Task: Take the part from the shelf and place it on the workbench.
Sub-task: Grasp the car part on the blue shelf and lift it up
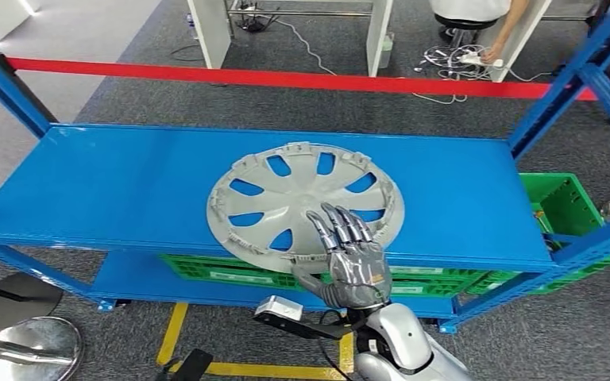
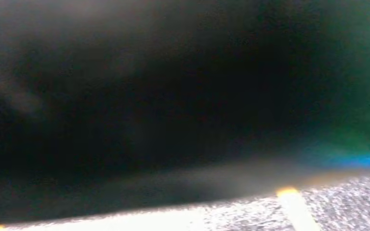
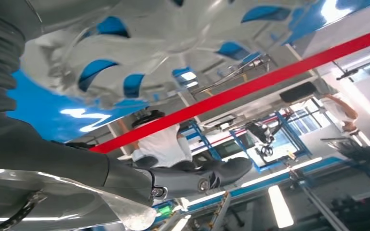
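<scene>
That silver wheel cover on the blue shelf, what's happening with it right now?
The right robot hand hovers over the near edge of the silver wheel cover, fingers spread over its top. The cover lies flat on the blue shelf, its near rim slightly past the front edge. It has not been lifted. Green crates sit on the lower level.

You are seeing the part [image 1: 306, 206] lying on the shelf [image 1: 119, 190], the right hand [image 1: 348, 258] hovering over its near edge, crates [image 1: 230, 272] sitting below.
</scene>
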Tool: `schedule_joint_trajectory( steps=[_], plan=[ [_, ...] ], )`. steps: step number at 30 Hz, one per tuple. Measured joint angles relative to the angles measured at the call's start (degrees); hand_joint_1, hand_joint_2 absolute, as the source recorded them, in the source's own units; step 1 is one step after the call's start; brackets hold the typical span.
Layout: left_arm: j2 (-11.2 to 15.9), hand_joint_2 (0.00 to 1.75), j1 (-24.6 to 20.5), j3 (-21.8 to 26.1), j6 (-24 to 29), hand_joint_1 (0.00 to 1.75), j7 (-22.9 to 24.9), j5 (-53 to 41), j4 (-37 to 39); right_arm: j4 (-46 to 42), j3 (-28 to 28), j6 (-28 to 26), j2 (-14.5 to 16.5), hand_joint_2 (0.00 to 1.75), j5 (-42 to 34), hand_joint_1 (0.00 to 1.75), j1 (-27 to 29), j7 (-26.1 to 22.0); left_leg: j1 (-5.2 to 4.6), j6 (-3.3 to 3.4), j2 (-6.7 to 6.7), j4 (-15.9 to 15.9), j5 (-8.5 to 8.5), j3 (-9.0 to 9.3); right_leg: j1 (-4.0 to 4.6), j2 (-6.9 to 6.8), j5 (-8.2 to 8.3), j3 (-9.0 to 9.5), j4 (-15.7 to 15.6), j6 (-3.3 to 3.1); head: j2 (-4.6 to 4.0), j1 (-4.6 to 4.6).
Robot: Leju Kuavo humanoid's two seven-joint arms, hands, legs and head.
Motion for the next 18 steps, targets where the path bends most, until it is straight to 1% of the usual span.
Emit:
schedule_joint_trajectory(
  steps=[1,3,7,9,12,13,18],
  plan=[
    [-0.03,0.0,0.06,0.01,0.0,0.0,-0.03,0.02,0.01,-0.01,-0.03,0.0,-0.01,1.75,-0.01,0.0,0.02,0.01,-0.06,0.07,-0.08,0.02,-0.03,-0.06,-0.01,-0.07,0.03,0.09,-0.22,-0.16,0.01,0.13],
    [-0.08,0.0,0.11,0.04,-0.01,0.0,-0.09,0.09,0.02,-0.01,-0.07,-0.01,-0.01,1.75,-0.02,0.0,0.02,0.01,-0.17,0.41,-0.15,0.02,-0.23,-0.06,-0.06,-0.16,0.04,0.37,-0.7,-0.14,0.01,0.13],
    [-0.09,0.0,0.07,0.18,-0.14,0.0,-0.2,0.53,-0.01,-0.02,-0.16,-0.03,-0.01,1.75,-0.48,0.0,0.05,0.04,-0.29,0.82,-0.14,0.03,-0.44,-0.05,-0.14,-0.15,0.15,0.6,-1.27,0.12,0.01,0.13],
    [-0.09,0.0,0.09,0.32,-0.19,0.0,-0.21,0.83,0.01,-0.09,-0.41,-0.03,-0.02,1.75,-1.37,0.0,0.14,0.12,-0.36,0.95,-0.14,0.04,-0.49,-0.05,-0.19,-0.16,0.18,0.6,-1.39,0.35,0.0,0.13],
    [-0.09,0.0,0.12,0.57,-0.19,0.0,-0.31,1.02,0.02,-0.49,-1.13,0.03,-0.04,1.75,-2.69,0.0,0.47,0.18,-0.44,1.04,-0.14,0.07,-0.53,-0.04,-0.33,-0.16,0.16,0.59,-1.49,1.21,-0.01,0.1],
    [-0.09,0.0,0.13,0.66,-0.19,0.0,-0.34,1.03,0.02,-0.71,-1.42,0.09,-0.05,1.75,-3.0,0.0,0.64,0.18,-0.46,1.06,-0.14,0.07,-0.52,-0.04,-0.36,-0.16,0.15,0.59,-1.51,1.4,-0.01,0.1],
    [-0.09,0.0,0.2,0.87,-0.19,0.0,-0.44,1.03,0.02,-1.43,-2.66,0.34,-0.09,1.75,-3.66,0.0,1.23,0.19,-0.45,1.14,-0.14,0.07,-0.46,0.0,-0.34,-0.16,0.17,0.66,-1.48,1.47,0.0,0.08]
  ],
)
